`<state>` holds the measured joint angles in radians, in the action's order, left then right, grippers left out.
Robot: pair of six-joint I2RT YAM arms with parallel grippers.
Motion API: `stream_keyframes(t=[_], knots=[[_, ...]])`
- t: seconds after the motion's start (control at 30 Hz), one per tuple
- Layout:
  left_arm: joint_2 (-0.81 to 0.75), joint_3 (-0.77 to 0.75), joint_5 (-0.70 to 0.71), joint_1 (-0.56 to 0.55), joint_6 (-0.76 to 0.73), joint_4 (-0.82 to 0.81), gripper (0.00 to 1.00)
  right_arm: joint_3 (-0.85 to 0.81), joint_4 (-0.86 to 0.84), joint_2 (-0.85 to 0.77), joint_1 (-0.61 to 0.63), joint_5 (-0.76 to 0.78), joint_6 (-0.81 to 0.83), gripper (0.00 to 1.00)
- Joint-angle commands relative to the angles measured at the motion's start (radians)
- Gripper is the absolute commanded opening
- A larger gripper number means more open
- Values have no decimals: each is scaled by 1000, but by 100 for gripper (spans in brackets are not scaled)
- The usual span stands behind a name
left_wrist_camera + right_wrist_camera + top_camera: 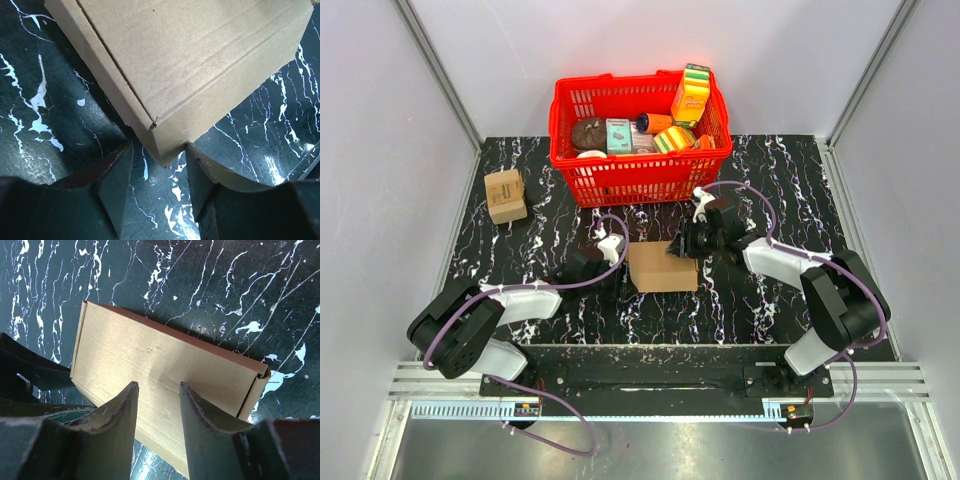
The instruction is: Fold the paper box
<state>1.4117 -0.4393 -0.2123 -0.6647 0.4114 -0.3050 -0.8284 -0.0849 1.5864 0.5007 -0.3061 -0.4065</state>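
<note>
Black marble table (770, 200), plain grey walls. Left gripper (160, 146) sits low at the left side of the paper box (662, 266), jaws parted and nothing clamped. A box corner pokes in between its fingers; can't tell if it touches. Box is mid-table between both arms, carton-shaped, lid down. Reads as a late step: seating flaps. Right gripper (159, 387) is over the top panel, also parted, holding nothing. Next move likely needs one arm bracing while the other presses home the slightly gaping right-end flap.
</note>
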Motion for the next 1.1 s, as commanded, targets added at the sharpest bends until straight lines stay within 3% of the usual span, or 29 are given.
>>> stream_keyframes(t=[0.0, 0.4, 1.07], knots=[[10, -32, 60, -3, -33, -2, 51, -31, 8, 27, -5, 16, 21, 45], [-5, -45, 205, -1, -51, 20, 58, -35, 13, 49, -8, 12, 23, 45], [75, -96, 306, 7, -54, 30, 60, -28, 14, 55, -13, -4, 17, 45]])
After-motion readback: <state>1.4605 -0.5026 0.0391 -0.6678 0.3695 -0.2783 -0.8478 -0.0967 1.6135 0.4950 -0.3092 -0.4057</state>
